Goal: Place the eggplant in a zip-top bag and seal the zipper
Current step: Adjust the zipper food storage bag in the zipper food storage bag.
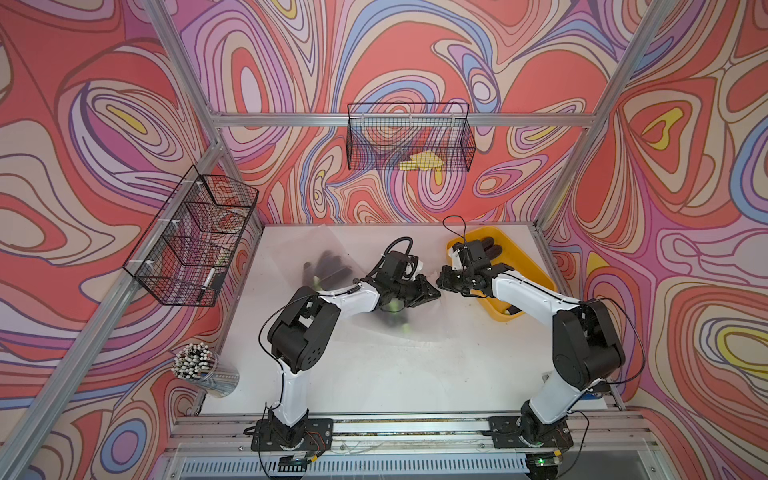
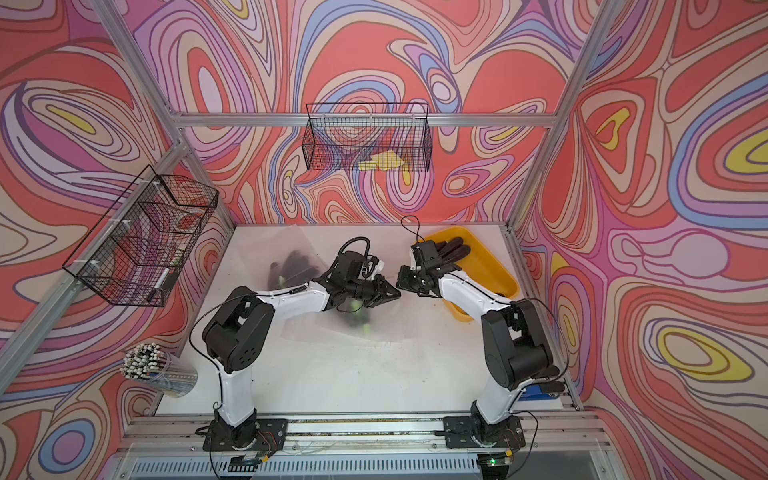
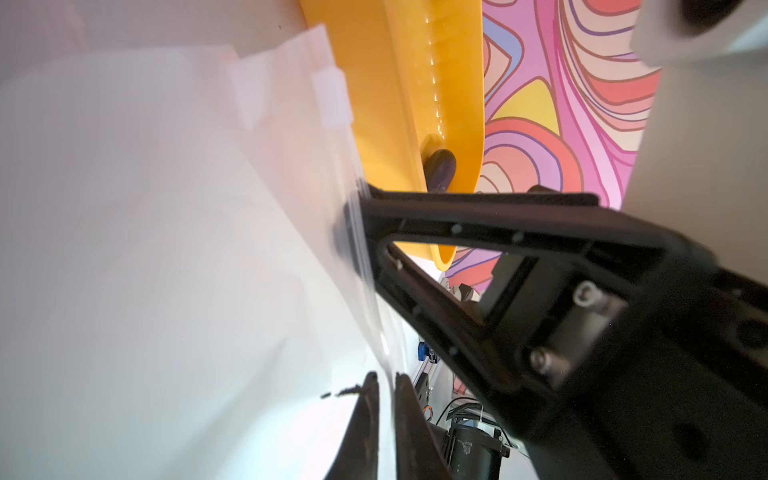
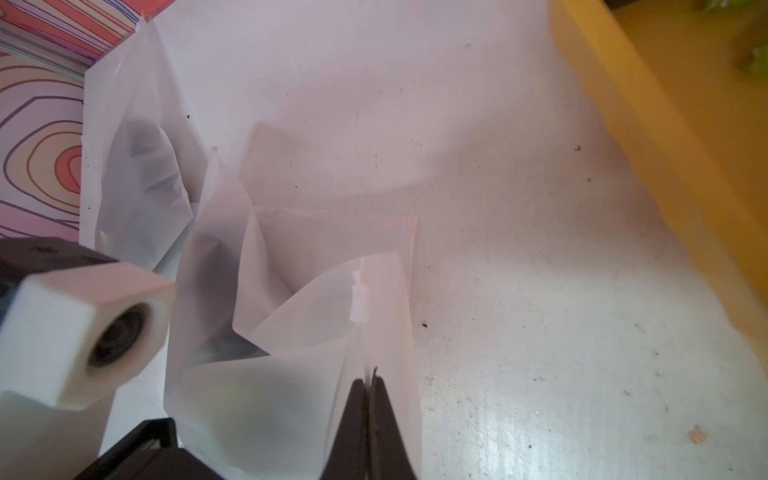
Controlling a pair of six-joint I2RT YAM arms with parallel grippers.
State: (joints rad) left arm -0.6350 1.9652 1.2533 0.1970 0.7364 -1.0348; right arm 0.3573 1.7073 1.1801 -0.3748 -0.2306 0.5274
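Observation:
A frosted zip-top bag (image 1: pixel 374 328) (image 2: pixel 332 328) lies mid-table with a dark eggplant (image 1: pixel 392 318) (image 2: pixel 357 320) inside, partly under my left arm. Both grippers meet at the bag's mouth end. My right gripper (image 4: pixel 368 380) (image 1: pixel 439 282) is shut on the bag's zipper edge (image 4: pixel 365 357), just short of the white slider (image 4: pixel 359 299). In the left wrist view my left gripper (image 3: pixel 386 382) (image 1: pixel 436 294) has its jaws a narrow gap apart, with the bag's edge (image 3: pixel 374 316) running between them. The slider (image 3: pixel 332 99) lies further along the same edge.
A yellow tray (image 1: pixel 536 274) (image 3: pixel 374 83) at the right holds more eggplants (image 1: pixel 492 249). A second frosted bag (image 1: pixel 320 257) with dark eggplants lies at the back left. Wire baskets (image 1: pixel 191 241) (image 1: pixel 409 137) hang on the walls. A cup of sticks (image 1: pixel 199 365) stands at the front left.

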